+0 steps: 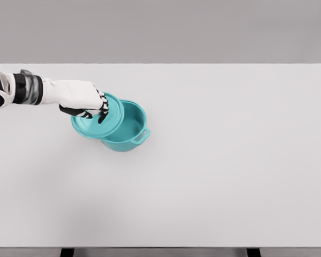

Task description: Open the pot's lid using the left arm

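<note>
Now | left hand [85, 101] curled on the lid [99, 119], gripping its top so it can be carried | lid shifted left of the pot [127, 128], tilted, exposing the interior | pot on the bench [214, 176], handle toward the viewer

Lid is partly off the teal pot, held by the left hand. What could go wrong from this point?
1. The lid is tilted and still overlaps the pot rim on its left side; dragging it sideways could catch the rim and shove or tip the pot.
2. The left hand grips from above near the lid's centre; whether the hold is firm cannot be seen, so the lid might slip and drop onto the pot or the table.
</note>
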Available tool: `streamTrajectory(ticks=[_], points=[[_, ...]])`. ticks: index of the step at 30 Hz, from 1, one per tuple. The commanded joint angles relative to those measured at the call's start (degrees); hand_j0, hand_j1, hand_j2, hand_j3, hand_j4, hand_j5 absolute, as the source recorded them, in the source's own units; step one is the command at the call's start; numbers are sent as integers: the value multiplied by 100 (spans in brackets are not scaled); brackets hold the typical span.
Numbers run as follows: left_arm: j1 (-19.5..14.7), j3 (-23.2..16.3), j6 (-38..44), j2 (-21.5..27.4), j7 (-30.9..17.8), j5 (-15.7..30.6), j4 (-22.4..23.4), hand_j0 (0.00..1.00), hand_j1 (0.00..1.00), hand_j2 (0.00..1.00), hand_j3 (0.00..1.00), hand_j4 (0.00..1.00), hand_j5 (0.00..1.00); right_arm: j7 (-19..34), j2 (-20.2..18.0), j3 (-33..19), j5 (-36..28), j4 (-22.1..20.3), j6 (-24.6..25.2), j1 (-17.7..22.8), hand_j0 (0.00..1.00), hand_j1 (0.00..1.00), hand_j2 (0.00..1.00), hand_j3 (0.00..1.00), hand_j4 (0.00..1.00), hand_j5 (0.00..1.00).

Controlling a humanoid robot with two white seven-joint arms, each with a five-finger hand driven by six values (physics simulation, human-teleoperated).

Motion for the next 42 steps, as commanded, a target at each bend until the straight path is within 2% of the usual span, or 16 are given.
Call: streamTrajectory(ticks=[1,5,14,16,19,22,25,32,42], points=[[0,17,-33,367,1,-3,3,38,38,38,38,38,38,1,-1,1,-1,-1,-1,0,100,100,100,100,100,100],[26,25,-42,921,1,-38,20,38,38,38,38,38,38,1,-1,1,-1,-1,-1,0,100,100,100,100,100,100],[229,26,-86,1071,1,-328,240,39,39,39,39,39,39,1,-1,1,-1,-1,-1,0,100,100,100,100,100,100],[237,25,-86,1053,1,-328,240,47,47,47,47,47,47,1,-1,1,-1,-1,-1,0,100,100,100,100,100,100],[299,25,-77,1045,1,-319,249,75,75,75,75,75,75,1,-1,1,-1,-1,-1,0,100,100,100,100,100,100],[308,25,-77,1027,1,-319,249,89,89,89,89,89,89,1,-1,1,-1,-1,-1,0,100,100,100,100,100,100],[343,17,-77,1010,1,-319,258,98,98,98,98,98,98,1,-1,1,-1,-1,-1,0,100,100,100,100,100,100],[466,17,-86,904,1,-319,346,100,100,100,100,100,100,1,-1,1,-1,-1,-1,0,100,100,100,100,100,100],[413,174,-77,930,1,-240,346,100,100,100,100,100,100,1,-1,1,-1,-1,-1,0,100,100,100,100,100,100]])
